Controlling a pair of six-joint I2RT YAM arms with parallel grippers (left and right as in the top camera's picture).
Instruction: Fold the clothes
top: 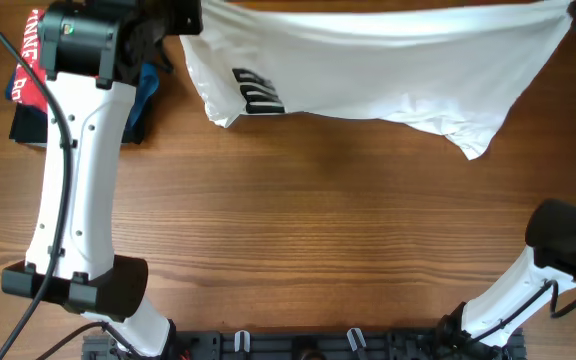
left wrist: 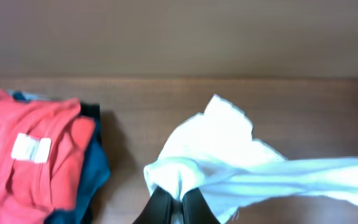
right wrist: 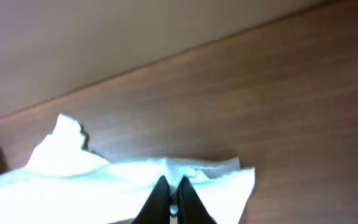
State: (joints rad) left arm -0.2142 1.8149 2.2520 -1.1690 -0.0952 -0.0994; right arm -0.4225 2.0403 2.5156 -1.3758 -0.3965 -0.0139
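My left claw (left wrist: pixel 178 210) is clamped on one end of the white T-shirt (top: pixel 388 65), and my right claw (right wrist: pixel 173 202) on the other end. The shirt spans between them over the far side of the desk (top: pixel 318 220), with its black lettering visible near the left end.

A wooden worktop (top: pixel 318 220) of warm brown colour is seen from above, its grain laid from side to side. Behind its far edge a plain grey-brown surface (left wrist: pixel 179 37), blurred, is shown in both wrist views. The scene is lit softly and evenly; only faint shadows are cast on the wood.
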